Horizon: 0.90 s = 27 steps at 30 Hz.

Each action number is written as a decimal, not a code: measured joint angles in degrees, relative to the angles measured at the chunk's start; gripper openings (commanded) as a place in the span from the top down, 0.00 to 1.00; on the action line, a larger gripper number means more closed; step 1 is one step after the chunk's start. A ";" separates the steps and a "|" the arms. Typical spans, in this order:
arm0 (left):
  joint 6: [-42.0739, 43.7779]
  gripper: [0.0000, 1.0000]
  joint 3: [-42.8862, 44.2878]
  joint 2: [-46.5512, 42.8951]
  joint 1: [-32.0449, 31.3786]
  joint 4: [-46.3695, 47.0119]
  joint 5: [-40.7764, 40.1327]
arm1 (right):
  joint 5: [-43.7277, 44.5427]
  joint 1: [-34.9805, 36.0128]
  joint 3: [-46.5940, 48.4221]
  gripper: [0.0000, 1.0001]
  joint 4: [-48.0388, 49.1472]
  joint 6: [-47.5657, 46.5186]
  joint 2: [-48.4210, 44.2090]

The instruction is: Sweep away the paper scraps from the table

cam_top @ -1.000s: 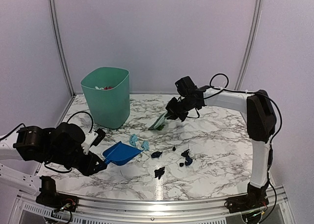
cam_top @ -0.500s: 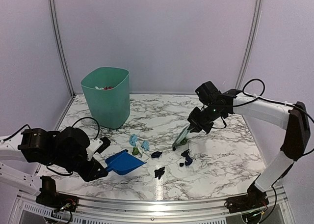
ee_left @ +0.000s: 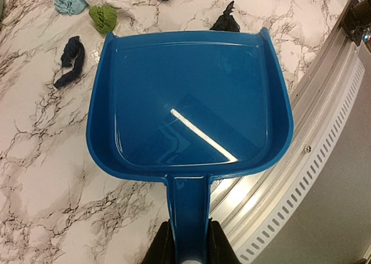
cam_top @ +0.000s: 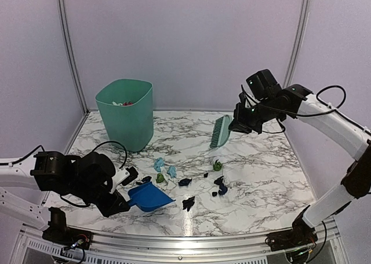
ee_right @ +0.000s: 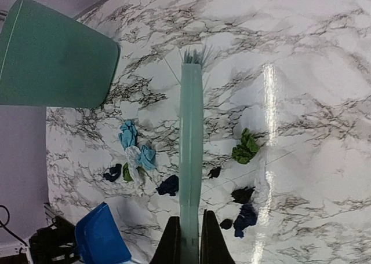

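Paper scraps (cam_top: 184, 182) in left-right band

Green bin (cam_top: 124, 113), blue dustpan (cam_top: 149, 195), mint brush (cam_top: 220, 131)

bin (cam_top: 124, 114) back-left | dustpan (cam_top: 150, 196) front-left | paper scraps (cam_top: 185, 182) on table (cam_top: 261, 177) right of dustpan | brush (cam_top: 220, 131) back-right

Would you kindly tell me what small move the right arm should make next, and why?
Probably lower the brush to the table just beyond the green scrap, ready to sweep toward the dustpan. The right hand holds the brush raised off the table, the dustpan is empty, and the paper scraps lie between them.
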 measured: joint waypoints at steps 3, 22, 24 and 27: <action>0.09 1.00 1.29 1.44 -0.11 -0.63 0.24 | 3.39 -0.02 1.09 1.00 -3.48 -6.23 -1.86; -0.31 1.00 3.43 11.26 -4.44 -3.63 -4.70 | 14.95 -0.02 4.24 1.00 -18.71 -25.86 -2.01; 0.09 1.00 3.54 14.29 -4.52 -3.61 -4.09 | 14.91 -0.02 4.20 1.00 -19.12 -27.17 -2.01; 1.14 1.00 5.18 19.52 -4.57 -3.67 -3.06 | 14.36 -0.02 3.69 1.00 -19.26 -29.05 -2.01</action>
